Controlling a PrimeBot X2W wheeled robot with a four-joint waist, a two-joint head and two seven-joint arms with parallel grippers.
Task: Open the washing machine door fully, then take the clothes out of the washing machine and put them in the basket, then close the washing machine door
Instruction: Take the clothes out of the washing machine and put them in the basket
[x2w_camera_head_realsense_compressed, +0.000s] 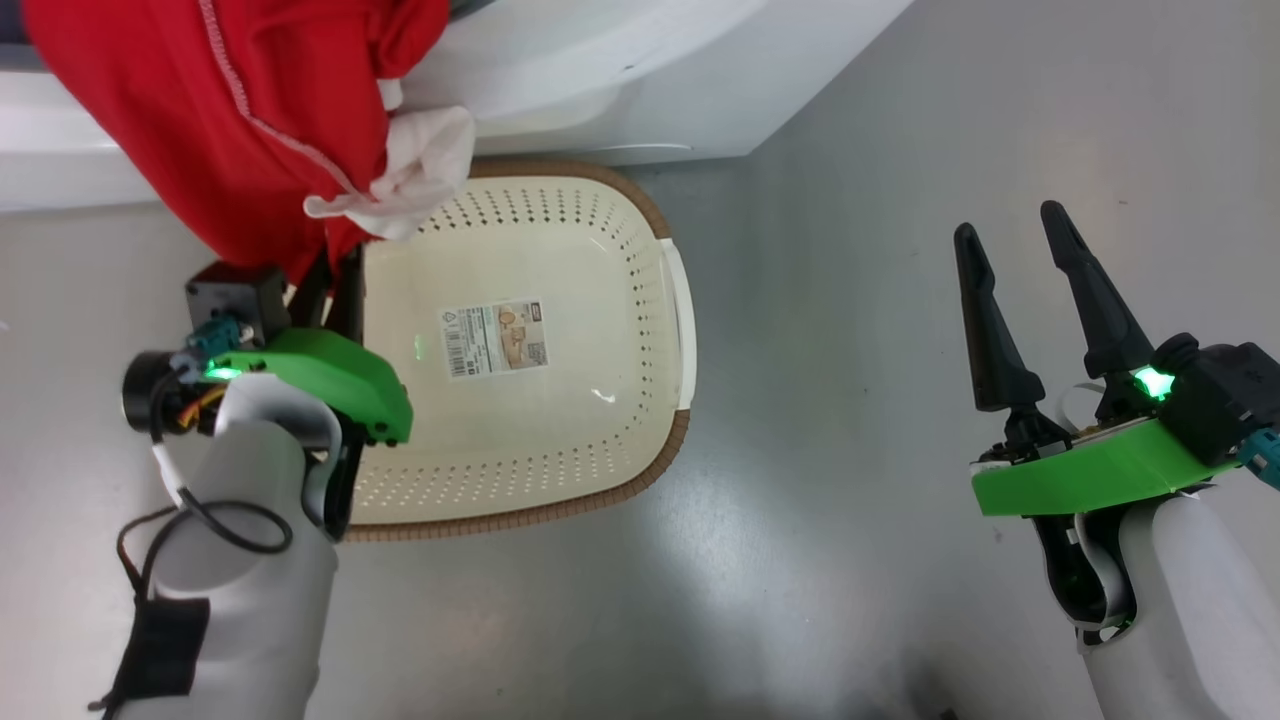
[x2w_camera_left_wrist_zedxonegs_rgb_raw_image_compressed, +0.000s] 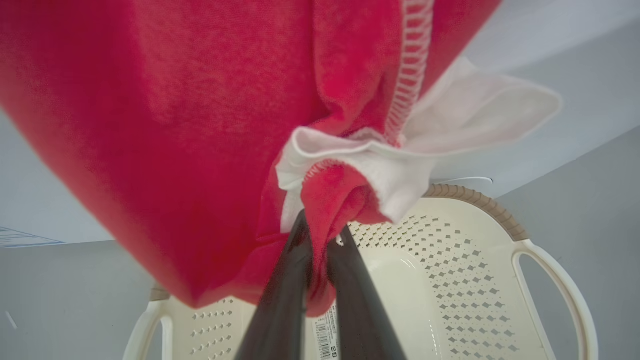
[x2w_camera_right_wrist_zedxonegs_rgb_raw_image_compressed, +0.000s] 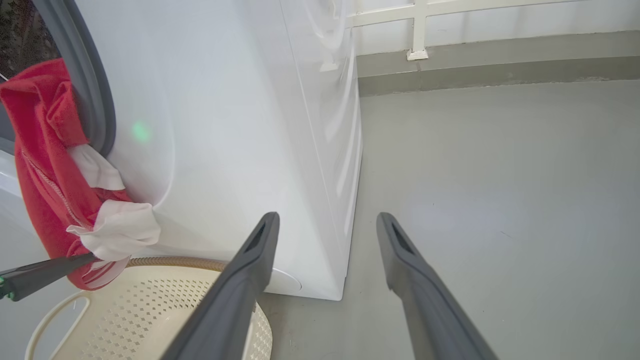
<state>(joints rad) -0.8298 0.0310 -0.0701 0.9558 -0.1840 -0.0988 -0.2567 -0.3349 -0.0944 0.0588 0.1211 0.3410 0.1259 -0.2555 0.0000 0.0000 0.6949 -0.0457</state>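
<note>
The left claw (x2w_camera_left_wrist_zedxonegs_rgb_raw_image_compressed: 322, 240) is clenched tight on a low fold of the clothes (x2w_camera_head_realsense_compressed: 200, 120), a red top with white trim. It pinches the cloth between its 2 dark fingers so the top cannot slip away. The upper part of the red top hangs out of the mouth of the washing machine (x2w_camera_right_wrist_zedxonegs_rgb_raw_image_compressed: 225, 125), over the grey rubber ring (x2w_camera_right_wrist_zedxonegs_rgb_raw_image_compressed: 95, 100). The low part hangs above the far left side of the basket (x2w_camera_head_realsense_compressed: 600, 450). The basket sits on the floor (x2w_camera_head_realsense_compressed: 850, 400), close in front of the washing machine. I think it is put there so the clothes have only a short way to go. The inside of the basket is bare but for a paper label (x2w_camera_head_realsense_compressed: 493, 338), so no clothes are in it yet. The right claw (x2w_camera_head_realsense_compressed: 1010, 225) is released, with its 2 fingers wide apart, and it holds nothing. It waits well off to the right, over the floor, maybe so it does not bump the left arm. I think the next job is to pull the red top free and let it go over the middle of the basket. If it is let go too soon, it could land on the rim.
</note>
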